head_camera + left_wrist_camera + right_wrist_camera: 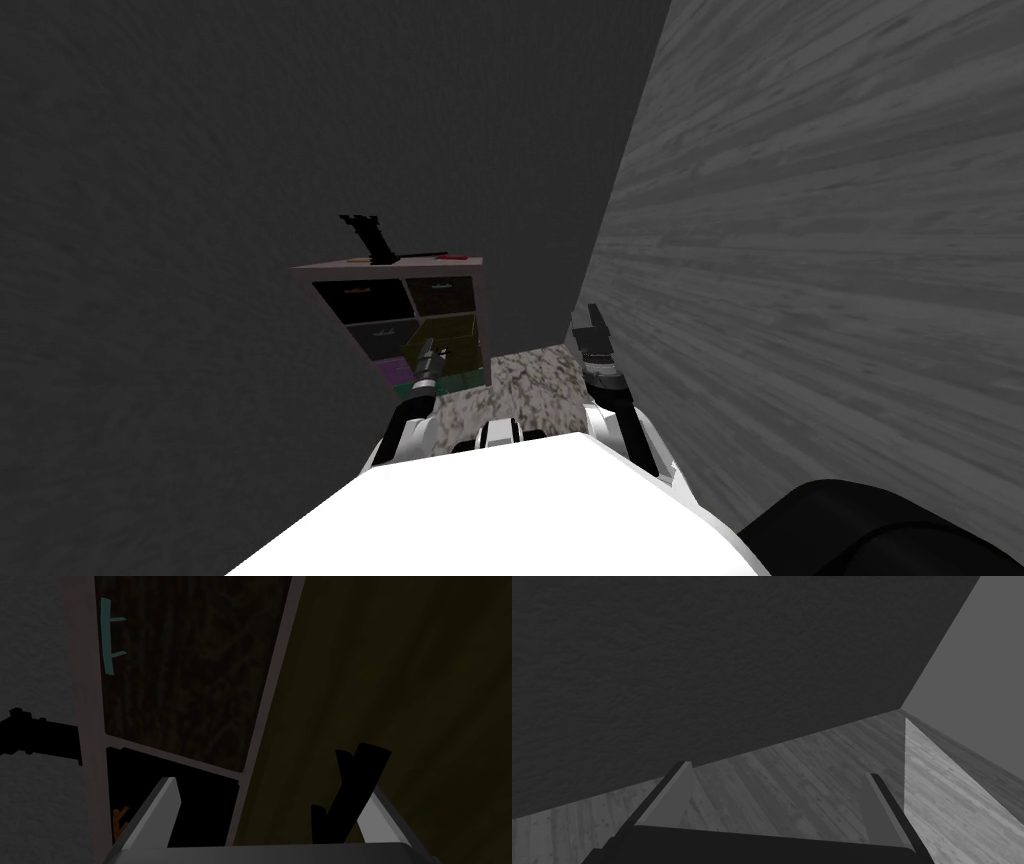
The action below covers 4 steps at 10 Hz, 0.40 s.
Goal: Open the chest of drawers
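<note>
As the left tool [272,786] hovers spread at the chest of drawers [395,300], reaching looks underway: next, pinch that dark handle [350,791].

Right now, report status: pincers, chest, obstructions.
Left pincer open around olive drawer's black handle. Right pincer open, beside grey wall. Pale-framed chest, multicoloured drawers shut except the pulled-out olive one. Nothing in the way.

The chest of drawers [400,320] stands upright at 10 o'clock against the dark wall [150,250]. It has a pale frame with two columns of three dark fronts. At the top right is the dark brown front [190,666], which has a teal handle [107,636]. At its 6 o'clock is the olive front [400,676] with a black handle [350,796]. The olive drawer is pulled out.
</note>
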Motion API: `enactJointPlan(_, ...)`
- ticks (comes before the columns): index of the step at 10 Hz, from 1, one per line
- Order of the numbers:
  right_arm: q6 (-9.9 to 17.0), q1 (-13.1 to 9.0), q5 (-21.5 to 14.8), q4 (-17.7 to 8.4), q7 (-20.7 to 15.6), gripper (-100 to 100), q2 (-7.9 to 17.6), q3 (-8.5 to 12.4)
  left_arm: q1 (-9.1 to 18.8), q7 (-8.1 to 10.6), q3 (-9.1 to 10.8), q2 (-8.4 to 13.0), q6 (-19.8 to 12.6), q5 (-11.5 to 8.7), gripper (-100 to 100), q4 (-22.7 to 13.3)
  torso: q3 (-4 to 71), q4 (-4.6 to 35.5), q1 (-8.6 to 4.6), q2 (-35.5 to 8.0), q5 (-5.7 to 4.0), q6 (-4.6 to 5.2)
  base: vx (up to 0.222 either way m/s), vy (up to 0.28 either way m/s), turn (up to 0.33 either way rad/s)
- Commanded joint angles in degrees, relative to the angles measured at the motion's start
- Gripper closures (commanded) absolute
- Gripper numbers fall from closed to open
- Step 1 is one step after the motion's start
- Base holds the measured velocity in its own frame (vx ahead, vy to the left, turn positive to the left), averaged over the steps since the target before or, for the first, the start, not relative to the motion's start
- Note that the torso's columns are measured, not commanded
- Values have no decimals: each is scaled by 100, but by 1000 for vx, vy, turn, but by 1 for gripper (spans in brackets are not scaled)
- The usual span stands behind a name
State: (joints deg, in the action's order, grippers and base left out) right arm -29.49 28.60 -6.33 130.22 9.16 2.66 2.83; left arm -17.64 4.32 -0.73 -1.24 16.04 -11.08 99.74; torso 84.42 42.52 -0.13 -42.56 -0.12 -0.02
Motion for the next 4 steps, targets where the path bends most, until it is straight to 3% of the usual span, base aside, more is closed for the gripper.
enactJointPlan(1, 0, 0, 0, 0, 0, 0, 0, 0, -8, -1, 0, 0, -10, 0, 0, -10, 6, -7, 4, 10, 3, 1, 0, 0, 0)
enactJointPlan(4, 0, 0, 0, 0, 0, 0, 0, 0, -19, -2, 1, 1, -24, 0, 0, -26, 13, -18, 10, 23, 9, 1, 0, 0, 0)
